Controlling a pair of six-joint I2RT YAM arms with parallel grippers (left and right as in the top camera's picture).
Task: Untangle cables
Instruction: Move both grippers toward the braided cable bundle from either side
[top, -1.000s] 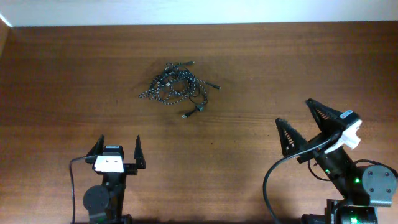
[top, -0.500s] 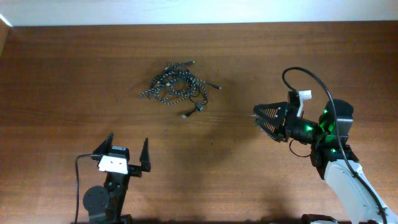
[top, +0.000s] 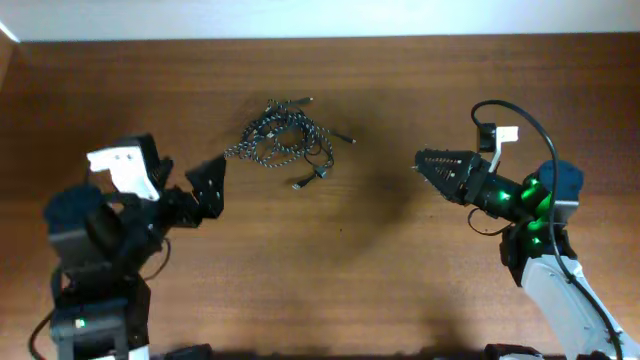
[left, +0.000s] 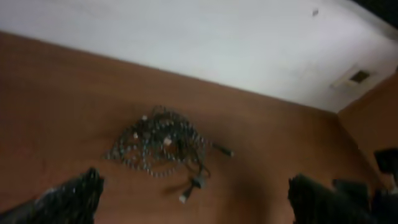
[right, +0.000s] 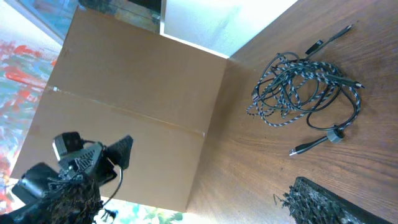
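The cables (top: 285, 140) lie in one tangled heap on the far middle of the wooden table: a black-and-white speckled cord wound with a plain black cord, whose plug ends (top: 300, 184) trail toward me. The heap also shows in the left wrist view (left: 160, 146) and in the right wrist view (right: 305, 87). My left gripper (top: 190, 188) is open and empty, raised to the front left of the heap, with both fingers apart at the frame's bottom corners (left: 196, 202). My right gripper (top: 432, 165) is open and empty, well to the right of the heap, pointing at it (right: 186, 193).
The brown wooden table (top: 350, 260) ends at a white wall (top: 320, 18) along its far edge. A cardboard panel (right: 137, 106) stands at the table's left side. A thick black wire (top: 520, 115) loops over my right arm.
The left arm rose from its low rest pose. The left gripper swung up toward the heap's left side. The right gripper advanced left and turned on edge. The cables did not move.
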